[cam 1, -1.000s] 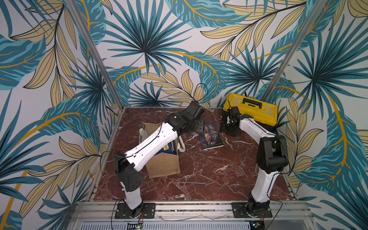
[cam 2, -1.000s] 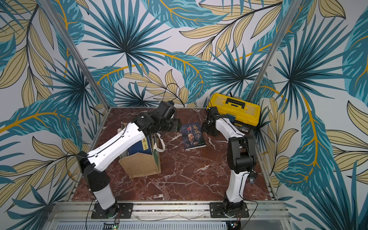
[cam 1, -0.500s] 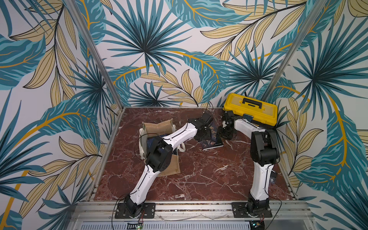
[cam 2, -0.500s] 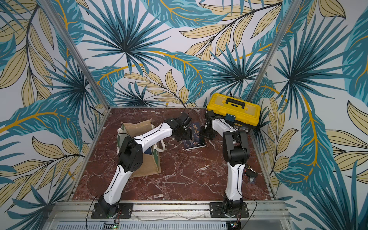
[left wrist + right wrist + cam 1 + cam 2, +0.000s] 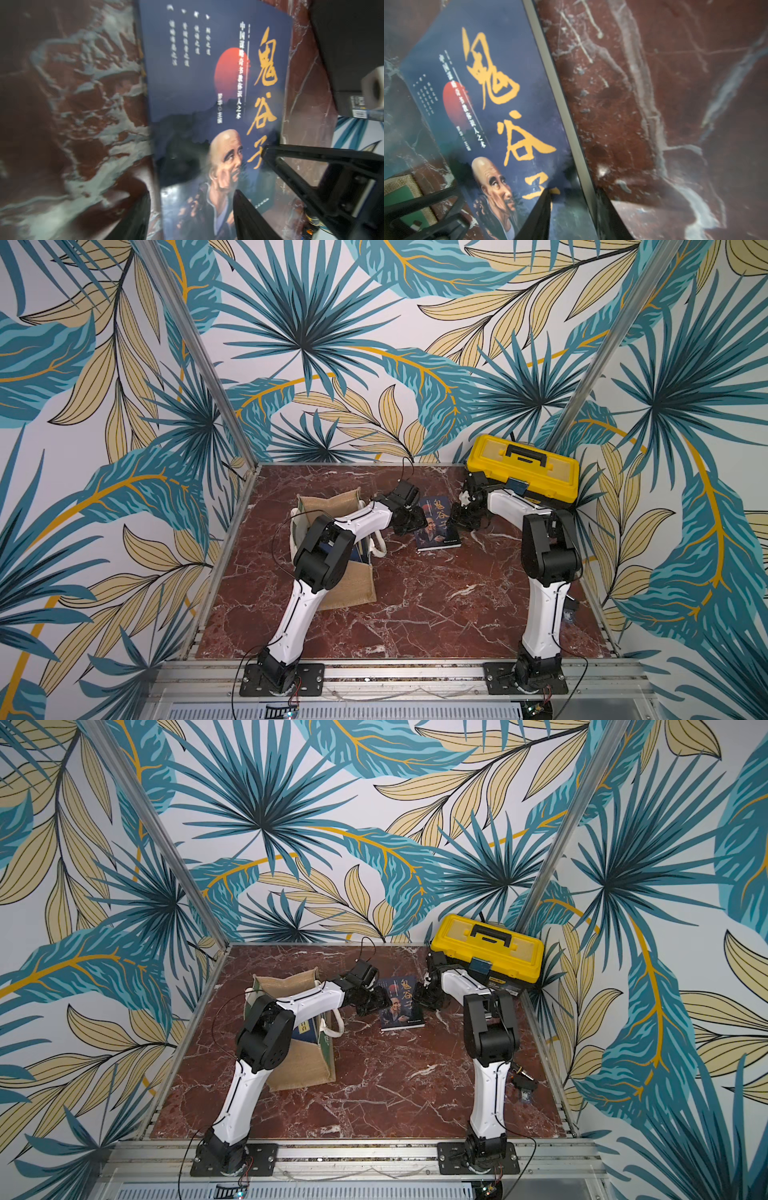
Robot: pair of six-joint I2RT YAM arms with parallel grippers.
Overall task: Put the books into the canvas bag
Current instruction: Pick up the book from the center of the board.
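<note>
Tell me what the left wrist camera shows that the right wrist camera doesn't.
Only the left wrist view shows the dark base of what looks like the toolbox and a strip of wallpaper. Only the right wrist view shows a corner of the canvas bag and the pale page edge of the book. Both show that navy book lying flat on the red marble table, cover up, with the left gripper and right gripper at its opposite long edges.

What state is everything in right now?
Book, closed, flat on table, cover up.
Canvas bag, upright, mouth open, navy book inside.
Toolbox, lid shut.
Left fingers, open, astride book's spine edge.
Right fingers, astride book's page edge; grip unclear.
</note>
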